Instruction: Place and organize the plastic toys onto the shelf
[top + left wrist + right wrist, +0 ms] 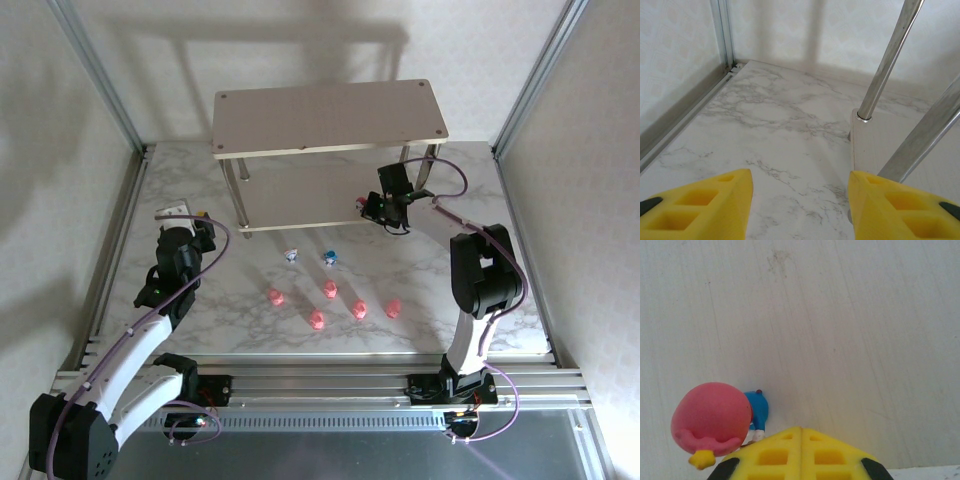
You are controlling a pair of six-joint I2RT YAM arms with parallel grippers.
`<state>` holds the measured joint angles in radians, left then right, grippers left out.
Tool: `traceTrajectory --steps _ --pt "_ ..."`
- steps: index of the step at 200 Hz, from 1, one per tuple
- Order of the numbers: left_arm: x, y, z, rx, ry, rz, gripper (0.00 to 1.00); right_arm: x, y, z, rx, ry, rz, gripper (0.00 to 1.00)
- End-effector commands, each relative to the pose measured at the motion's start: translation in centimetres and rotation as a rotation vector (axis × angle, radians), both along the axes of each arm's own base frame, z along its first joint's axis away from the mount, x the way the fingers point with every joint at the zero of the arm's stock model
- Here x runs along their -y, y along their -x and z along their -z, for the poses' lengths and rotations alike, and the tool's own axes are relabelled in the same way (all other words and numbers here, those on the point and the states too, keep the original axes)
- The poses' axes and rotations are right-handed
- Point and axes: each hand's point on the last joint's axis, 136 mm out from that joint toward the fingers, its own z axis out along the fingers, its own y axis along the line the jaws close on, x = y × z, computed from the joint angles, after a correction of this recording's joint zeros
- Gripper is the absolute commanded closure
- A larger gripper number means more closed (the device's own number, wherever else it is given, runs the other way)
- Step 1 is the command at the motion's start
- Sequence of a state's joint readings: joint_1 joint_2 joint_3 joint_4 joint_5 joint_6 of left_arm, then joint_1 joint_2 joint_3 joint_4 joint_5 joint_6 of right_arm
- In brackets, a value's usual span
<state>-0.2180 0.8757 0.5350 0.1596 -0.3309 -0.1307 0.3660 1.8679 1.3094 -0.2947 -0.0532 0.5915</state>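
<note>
- At the right front corner of the shelf (330, 120), on its lower board (300, 195), the red toy (360, 202) sits just beside the right gripper (385, 210).
- In the wrist view, the right gripper (801, 429) is clenched with its pads pressed together and nothing between them. The red toy (712, 417) is just left of the fingertips; whether it touches them cannot be told.
- The step in hand looks like leaving this toy on the shelf. The arm should back straight away from the shelf, not sideways, or the near finger could drag or tip the toy.
- If the toy needs tidying, a slow push deeper into the shelf with the closed tip would likely do. Its big round head looks top-heavy.
- Left of the shelf, the left gripper (800, 175) is released and half spread with nothing between its pads, facing the back wall.
- The top board carries nothing. The lower board shows only the red toy, though much of it is hidden under the top board.
- In front of the shelf on the table (420, 290) are the whitish-blue toy (293, 256) and blue toy (330, 259). Five pink toys (329, 289) lie farther out.
</note>
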Motion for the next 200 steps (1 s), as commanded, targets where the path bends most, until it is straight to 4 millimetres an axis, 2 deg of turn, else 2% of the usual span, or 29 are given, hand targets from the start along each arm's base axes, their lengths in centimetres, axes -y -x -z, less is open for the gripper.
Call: traceTrajectory --steps 1,200 --pt "-0.7 0.2 0.0 0.005 -0.011 -0.027 0.47 0.9 -1.2 0.1 0.008 0.013 0.031 1.00" --pt "-0.7 0.0 0.3 -0.006 -0.019 -0.029 0.47 1.7 -3.5 -0.1 0.023 0.037 0.047 0.99"
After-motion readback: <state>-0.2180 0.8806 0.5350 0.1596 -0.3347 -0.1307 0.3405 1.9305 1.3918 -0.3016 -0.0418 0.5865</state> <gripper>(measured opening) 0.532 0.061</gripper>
